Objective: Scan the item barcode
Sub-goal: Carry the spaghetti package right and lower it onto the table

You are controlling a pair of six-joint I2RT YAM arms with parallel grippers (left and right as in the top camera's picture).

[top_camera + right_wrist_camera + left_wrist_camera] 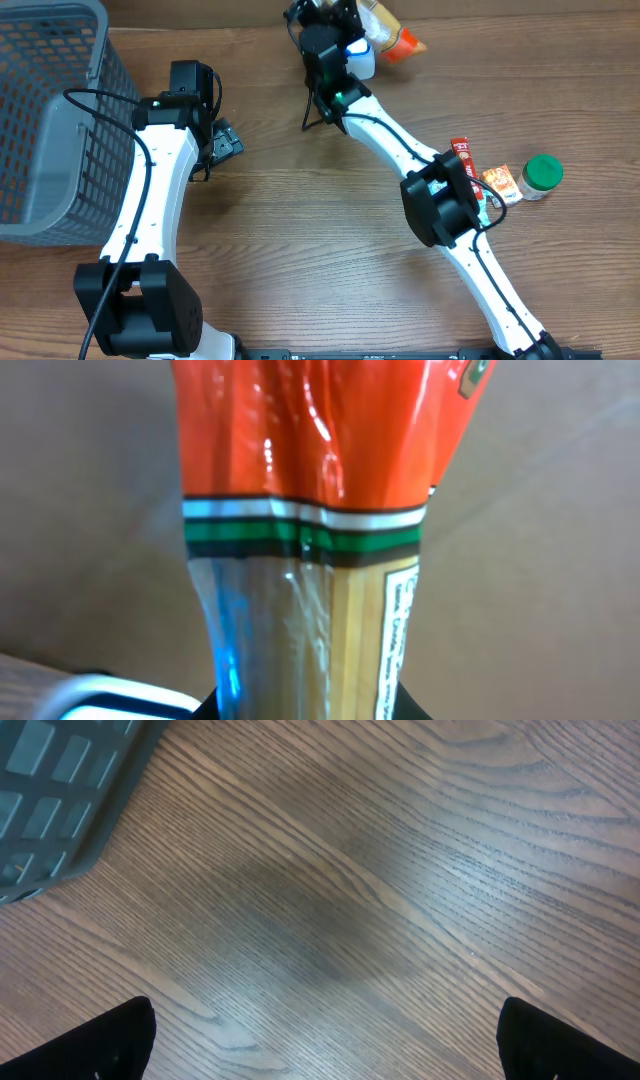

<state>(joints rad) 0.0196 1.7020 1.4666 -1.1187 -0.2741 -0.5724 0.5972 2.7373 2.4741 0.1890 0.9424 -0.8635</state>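
One orange pack (300, 460) held aloft; sachet (500, 183) beside green-lidded jar (542, 174).

The table (300, 230) is a brown wood-grain top with long streaks running across it; the left wrist view shows the same grain close up, with a soft dark shadow over the middle. At its far-left corner stands a grey mesh basket (100, 60), its rounded corner resting on the wood. Well apart from it, on the right side, three small things lie close together: a green-lidded jar (541, 176), an orange-and-white packet (500, 183) just beside it, and a narrow red packet (462, 152) beyond that. Near the far edge sits a white object (361, 62), partly covered from above; what it is cannot be told.
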